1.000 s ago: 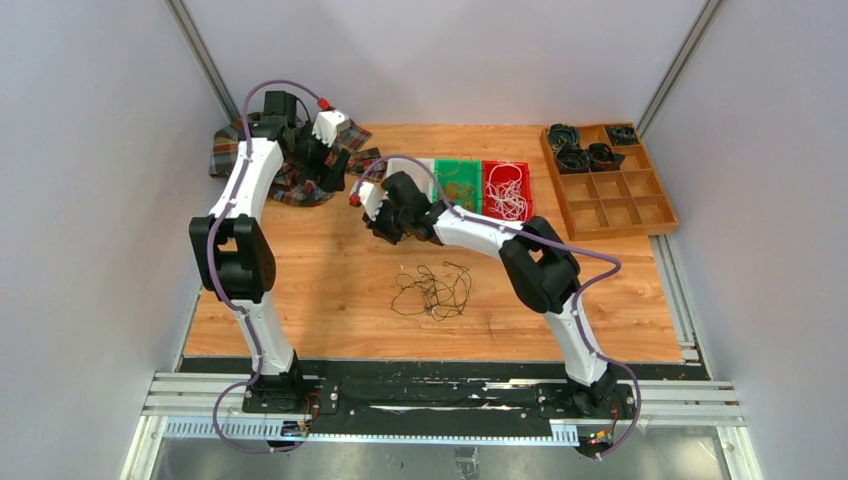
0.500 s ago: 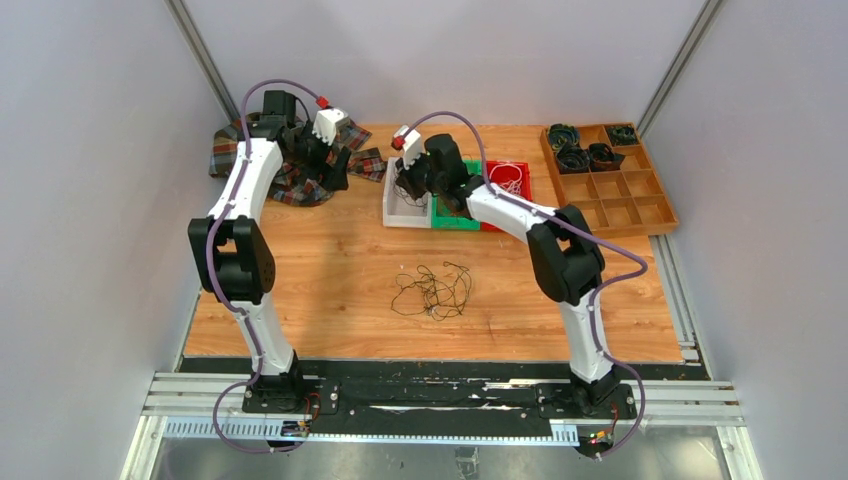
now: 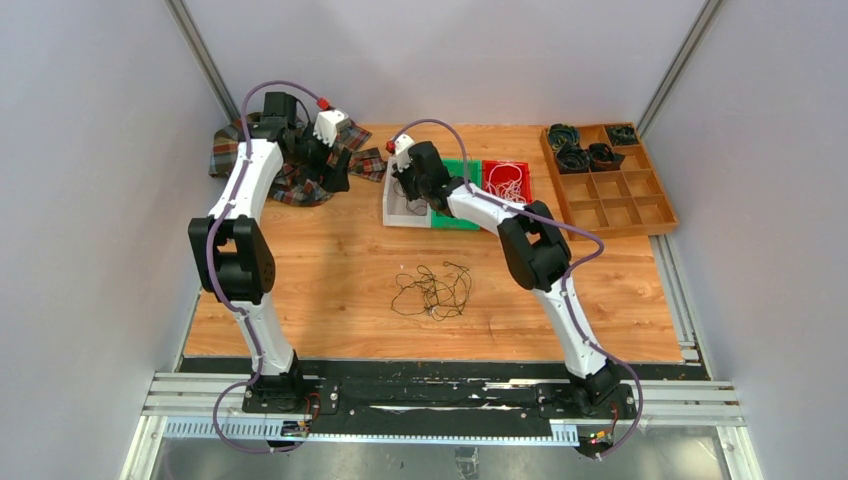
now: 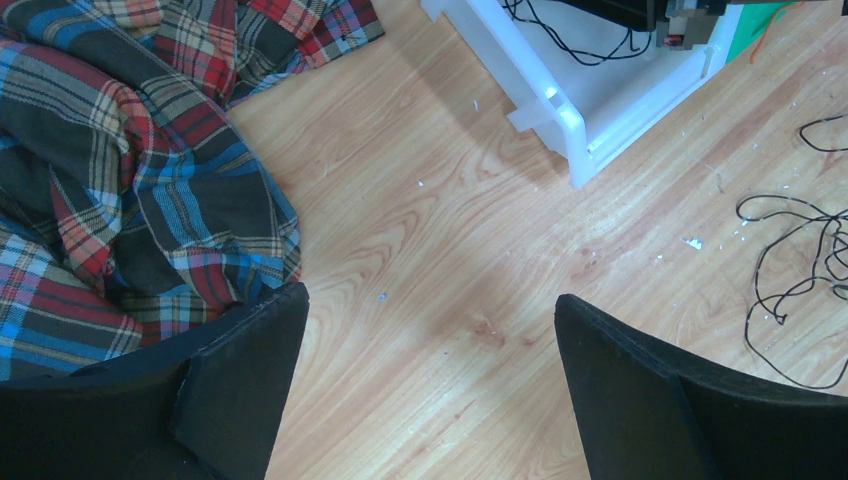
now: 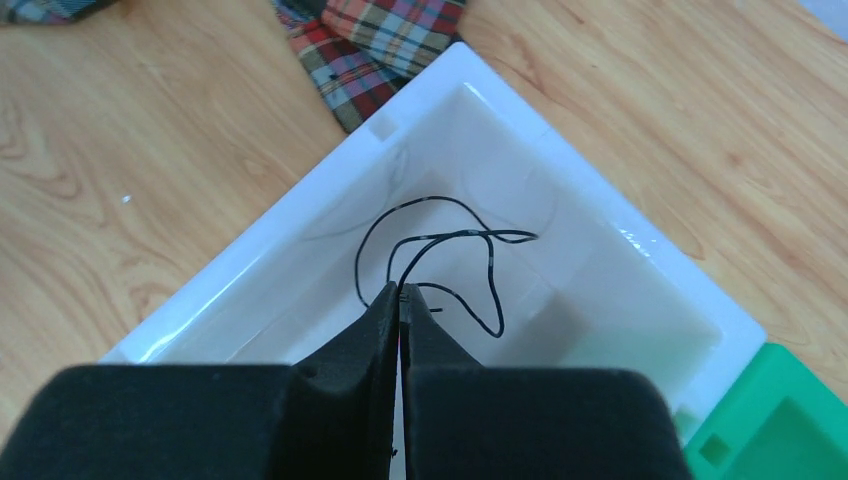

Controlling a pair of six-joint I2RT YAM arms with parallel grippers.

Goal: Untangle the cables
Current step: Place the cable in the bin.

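Note:
A tangle of thin black cables (image 3: 432, 290) lies on the wooden table between the arms; its edge also shows in the left wrist view as black cables (image 4: 800, 250). My right gripper (image 5: 400, 292) (image 3: 410, 195) is shut on one black cable (image 5: 445, 238), which loops down into the white bin (image 5: 300, 190) (image 3: 396, 216) directly below it. White cables (image 3: 505, 190) lie in the red bin (image 3: 524, 170). My left gripper (image 4: 430, 310) (image 3: 335, 168) hangs open over bare wood beside the plaid cloth, with nothing between its fingers.
A plaid cloth (image 3: 285, 185) (image 4: 120, 150) lies bunched at the back left. A green bin (image 3: 468, 170) sits between the white and red bins. A wooden compartment tray (image 3: 625, 210) with dark coiled rolls stands at the back right.
My right arm has swung from above the table's middle to the back, and now holds the black cable over the white bin. The left arm has not moved.

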